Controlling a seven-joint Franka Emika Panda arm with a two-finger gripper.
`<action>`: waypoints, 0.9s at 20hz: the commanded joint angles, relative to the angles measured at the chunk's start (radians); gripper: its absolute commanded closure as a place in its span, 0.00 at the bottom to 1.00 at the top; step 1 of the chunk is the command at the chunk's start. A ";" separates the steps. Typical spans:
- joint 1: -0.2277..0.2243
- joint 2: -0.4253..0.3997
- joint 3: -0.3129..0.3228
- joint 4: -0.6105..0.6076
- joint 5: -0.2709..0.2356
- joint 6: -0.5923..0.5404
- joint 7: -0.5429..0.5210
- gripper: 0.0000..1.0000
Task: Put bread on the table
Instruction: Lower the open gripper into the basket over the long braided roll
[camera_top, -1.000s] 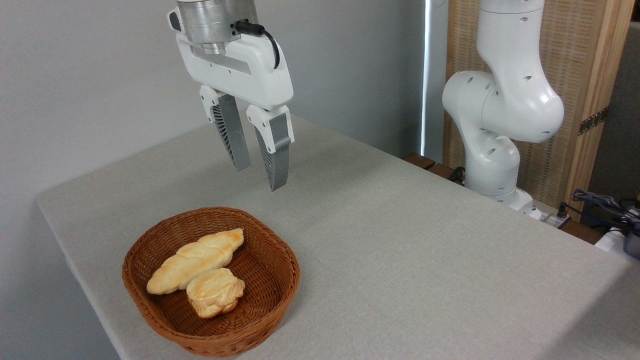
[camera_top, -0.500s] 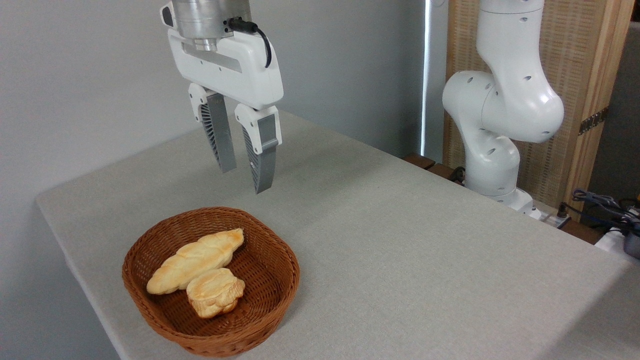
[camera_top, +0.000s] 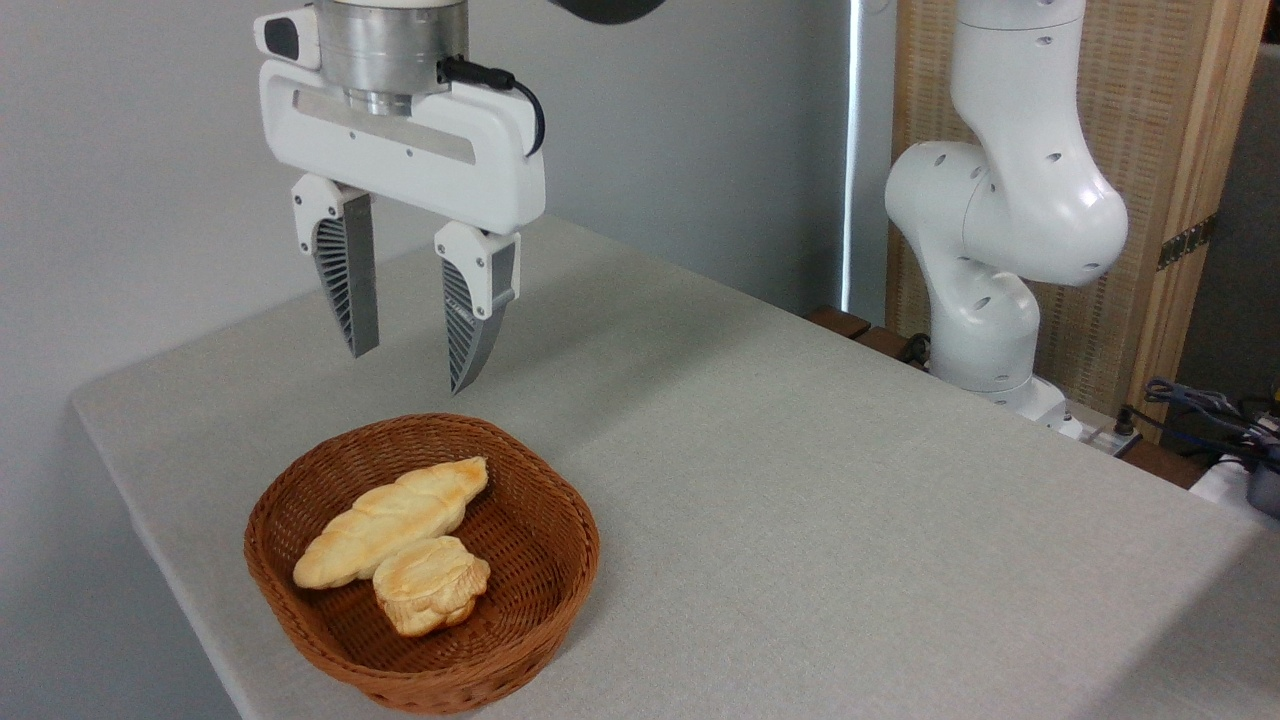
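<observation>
1. White two-finger gripper with grey ribbed fingers (camera_top: 408, 367): open, nothing held, jaws set wide apart. Over the last second it has travelled left and turned about its vertical axis. It now hangs above the far rim of the basket, apart from all contents.
2. Meaning of item 1, as a judgement: the approach is under way and the jaws are being lined up to close across the loaf's narrow width. Descent and grasp are not yet done.
3. Long, braided, golden-yellow bread loaf with tapered ends (camera_top: 392, 520): unmoved, lying inside the basket. Its long axis runs diagonally, one tip at lower left, the other at upper right toward the far wall.
4. Small, round, lumpy golden bun (camera_top: 432, 583): touching the loaf's near side, unmoved.
5. Brown woven wicker basket (camera_top: 560, 575): stands near the table's left front corner.
6. Table covered in light grey-beige cloth (camera_top: 850, 480): bare surface to the right of the basket for the set-down.
</observation>
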 joint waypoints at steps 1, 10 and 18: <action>-0.004 -0.006 0.002 -0.028 -0.004 0.031 -0.015 0.00; -0.004 0.012 -0.049 -0.107 -0.001 0.019 0.133 0.00; -0.004 0.060 -0.061 -0.112 -0.003 0.030 0.158 0.00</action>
